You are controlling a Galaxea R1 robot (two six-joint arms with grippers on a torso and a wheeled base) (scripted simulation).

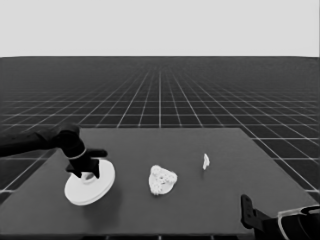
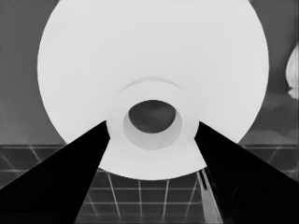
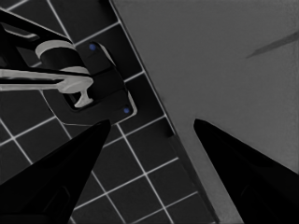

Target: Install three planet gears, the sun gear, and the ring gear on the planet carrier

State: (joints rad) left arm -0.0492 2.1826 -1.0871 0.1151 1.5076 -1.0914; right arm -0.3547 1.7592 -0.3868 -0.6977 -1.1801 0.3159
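The larger round part (image 1: 90,186), the ring gear, hangs tilted over the table's left end. My left gripper (image 1: 89,172) is shut on it. In the left wrist view the two black fingers (image 2: 100,140) press on either side of the raised hub around its hole (image 2: 152,122). The smaller round part (image 1: 162,180), the planet carrier, lies at the table's middle with small toothed gears (image 1: 161,172) sitting on it. It lies to the right of the held part and apart from it. My right gripper (image 1: 246,204) is parked open at the table's near right corner, with nothing between its fingers (image 3: 84,140).
A thin white piece (image 1: 205,161) stands right of the middle. The right wrist view shows the table's corner edge (image 3: 154,93), floor grid and dark machinery with blue lights (image 3: 88,88) past it. A white sliver (image 2: 293,70) shows at the left wrist view's edge.
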